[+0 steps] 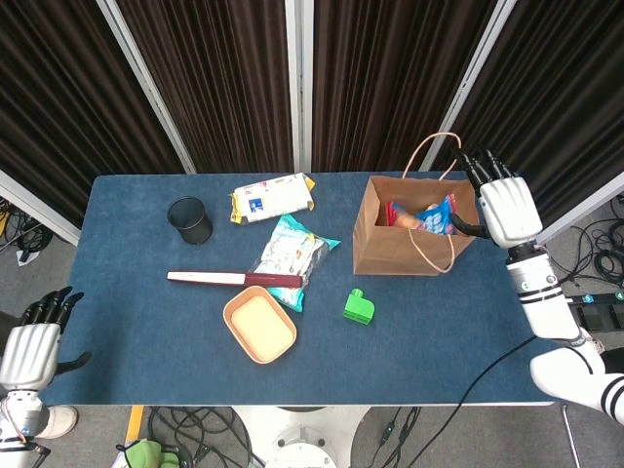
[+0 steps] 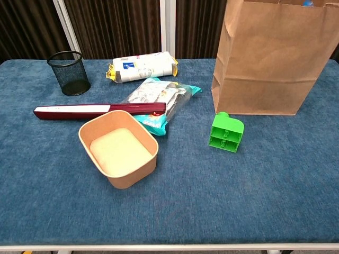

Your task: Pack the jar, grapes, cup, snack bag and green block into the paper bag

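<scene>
The brown paper bag (image 1: 390, 249) (image 2: 275, 63) stands upright at the table's right rear. A blue and red snack bag (image 1: 436, 216) lies inside it, next to something red. My right hand (image 1: 507, 203) hovers just right of the bag's rim, fingers spread, holding nothing. The green block (image 1: 358, 307) (image 2: 226, 132) lies on the cloth in front of the bag. A black mesh cup (image 1: 190, 219) (image 2: 69, 72) stands at the left rear. My left hand (image 1: 29, 346) hangs off the table's front left corner, empty. I see no jar or grapes.
A white and yellow package (image 1: 273, 197) (image 2: 143, 67) lies at the rear centre. A teal packet (image 1: 290, 255) (image 2: 159, 100) sits mid-table under a maroon stick (image 1: 234, 279) (image 2: 98, 110). A tan bowl (image 1: 258, 324) (image 2: 119, 153) stands in front of them.
</scene>
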